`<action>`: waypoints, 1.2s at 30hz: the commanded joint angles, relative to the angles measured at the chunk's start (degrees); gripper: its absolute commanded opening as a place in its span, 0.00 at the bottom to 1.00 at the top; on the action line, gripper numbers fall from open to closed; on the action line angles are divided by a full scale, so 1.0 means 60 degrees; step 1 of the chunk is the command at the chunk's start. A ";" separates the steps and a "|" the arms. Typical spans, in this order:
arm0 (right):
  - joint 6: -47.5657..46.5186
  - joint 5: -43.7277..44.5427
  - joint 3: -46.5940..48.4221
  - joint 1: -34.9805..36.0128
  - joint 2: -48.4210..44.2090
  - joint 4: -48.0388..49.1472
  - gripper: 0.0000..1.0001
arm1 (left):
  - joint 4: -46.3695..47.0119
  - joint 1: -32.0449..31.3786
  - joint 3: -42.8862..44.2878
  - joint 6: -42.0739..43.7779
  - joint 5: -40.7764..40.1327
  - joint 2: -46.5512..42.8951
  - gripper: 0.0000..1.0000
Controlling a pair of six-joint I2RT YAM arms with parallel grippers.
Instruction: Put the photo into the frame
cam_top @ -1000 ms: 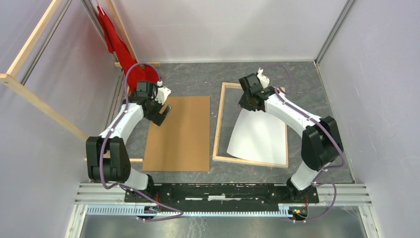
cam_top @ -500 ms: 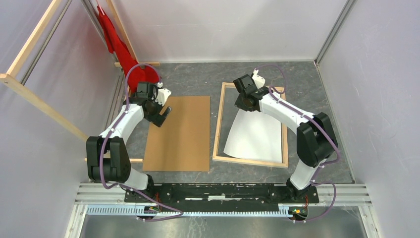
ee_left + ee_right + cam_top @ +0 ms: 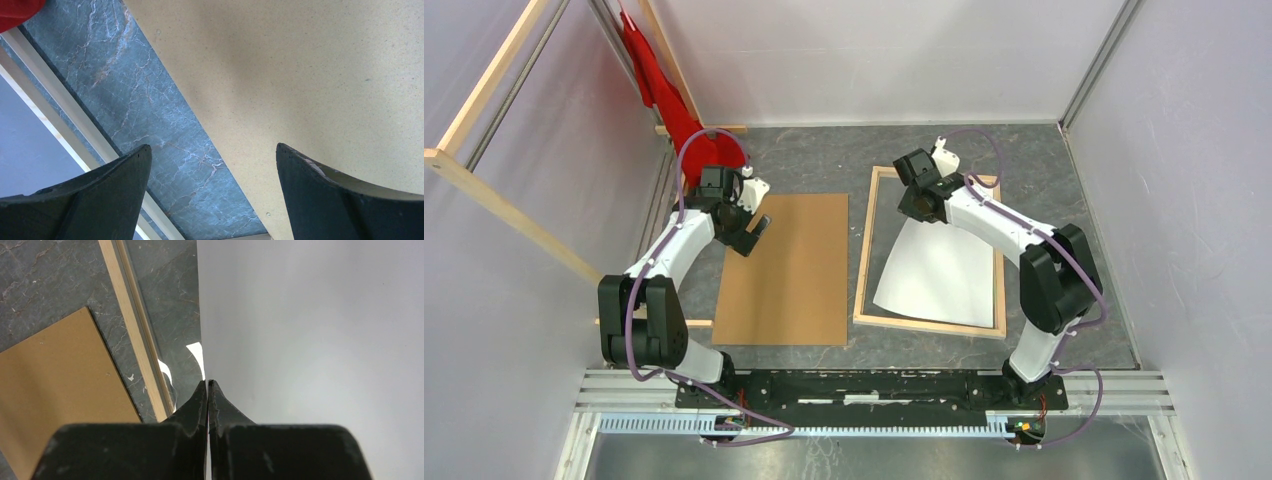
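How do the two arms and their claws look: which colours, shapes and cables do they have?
Both arms, the left arm and the right arm, have white links between bulky black joints. A thin purple cable loops along each. The left claw and the right claw each have two matte black, curved fingers tapering to tips. No markings are visible.

My left arm is folded at the elbow and reaches forward and a little to the right, with the wrist tilted down. The left gripper stands wide apart, and I see nothing between its two dark fingers. My right arm goes from its raised elbow far forward and leans to the left. The right gripper points down, with both fingers pressed together on the thin edge of the photo.
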 commanded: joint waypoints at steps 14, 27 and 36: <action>-0.0808 -0.0846 0.0459 -0.0010 0.0518 0.0827 0.68 | 0.0182 -0.0029 -0.0106 0.0288 -0.0193 -0.0282 1.00; -0.1177 -0.1489 -0.0006 0.0003 0.0166 0.1705 0.98 | 0.0219 -0.0038 0.0053 0.0245 -0.0467 -0.0238 1.00; -0.1407 -0.2718 0.0264 0.1178 0.0559 0.2708 0.98 | 0.1317 0.0551 0.0341 0.0599 -0.2730 0.0180 1.00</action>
